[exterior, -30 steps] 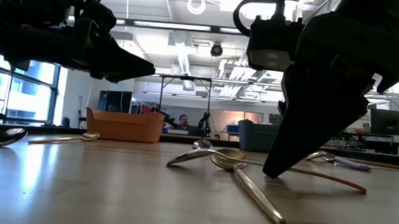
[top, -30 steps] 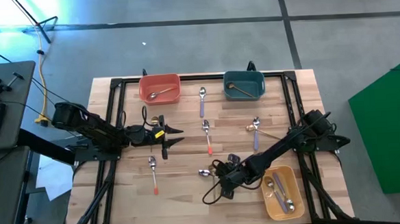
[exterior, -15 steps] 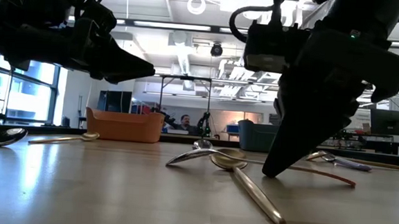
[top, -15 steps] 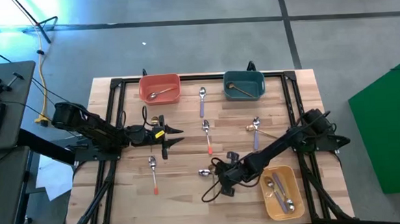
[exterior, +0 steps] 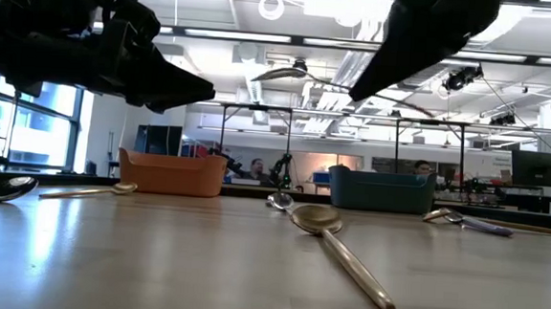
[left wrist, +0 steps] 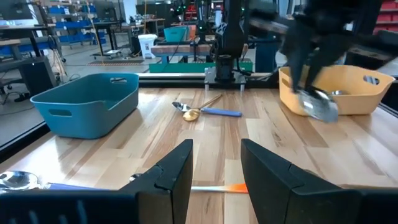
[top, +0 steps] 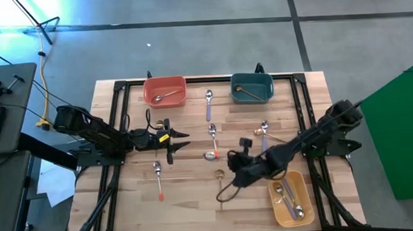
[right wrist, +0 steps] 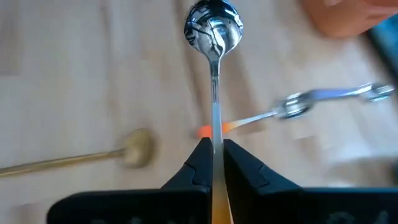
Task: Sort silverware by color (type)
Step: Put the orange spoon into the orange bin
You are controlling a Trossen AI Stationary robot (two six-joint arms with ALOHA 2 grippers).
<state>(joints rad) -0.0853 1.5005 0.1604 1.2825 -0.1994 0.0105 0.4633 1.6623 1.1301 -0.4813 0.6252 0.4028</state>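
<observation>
Pale butcher-block wood of the table (top: 197, 201) is framed by a black metal rail, and three tubs sit close to that rim: a coral plastic bowl (top: 165, 90) and a teal plastic bowl (top: 252, 87) along the far edge, a yellow plastic bowl (top: 291, 197) at the near right corner with purple-handled spoons in it. The widest bare stretch is the near centre and near left of the board.

The right gripper (top: 231, 161) is lifted off the wood near the middle of the table, its fingers (right wrist: 199, 163) clamped on the handle of a spoon with a shiny metal bowl (right wrist: 212, 28); that spoon sticks straight out ahead of the jaws, held in the air above a gold spoon lying flat (right wrist: 134, 147) and an orange-red-handled spoon (top: 212, 134). In the low view the lifted spoon hangs high over the board.

Loose silverware lies around it: a purple-handled spoon (top: 208, 101) between the two far bowls, a crossed purple and gold pair (top: 264, 132) towards the right rail, and an orange-handled spoon (top: 158, 176) on the near left.

The left gripper (top: 179, 140) waits over the left half of the table, fingers (left wrist: 174, 174) parted and empty.
</observation>
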